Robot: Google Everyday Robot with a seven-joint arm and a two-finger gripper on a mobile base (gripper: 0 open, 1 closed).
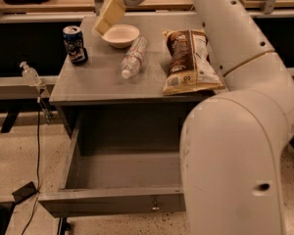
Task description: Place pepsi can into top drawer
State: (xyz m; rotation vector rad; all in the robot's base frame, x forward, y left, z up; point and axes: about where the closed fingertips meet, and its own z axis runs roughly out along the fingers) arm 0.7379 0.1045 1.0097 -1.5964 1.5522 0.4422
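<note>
Dark blue aluminium pepsi can (74,44) with a silver top: upright at the far left corner of the grey cabinet top (98,80), close to the left edge, nothing touching it.

Tan two-finger gripper (109,17): raised above the far side of the top, just right of the can and over the left rim of the small white bowl (131,31). We cannot tell how far the claw is open. It has hold of nothing we can see.

Wide grey wooden top drawer (112,202): pulled out toward the near side. What shows of its floor is bare. The large white arm (235,141) hides its right part.

Risks as we judge them:
- Bowl sits just beside the can's right side. A descent from here could clip its rim and shove it, or leave too little room on that side for a clean grasp.
- Can is near the left edge. A sideways bump from a misaligned approach could tip it or send it off the cabinet.
- Clear plastic water bottle (134,58) lies on its side right of the can. A nudge could set it rolling toward the near edge and into the drawer.
- Brown crinkled snack bag (188,58) lies just short of the near edge at the right and could snag the arm on the way down.
- A carry that runs too low could strike the drawer's front panel, and a release from too high could topple the can.
</note>
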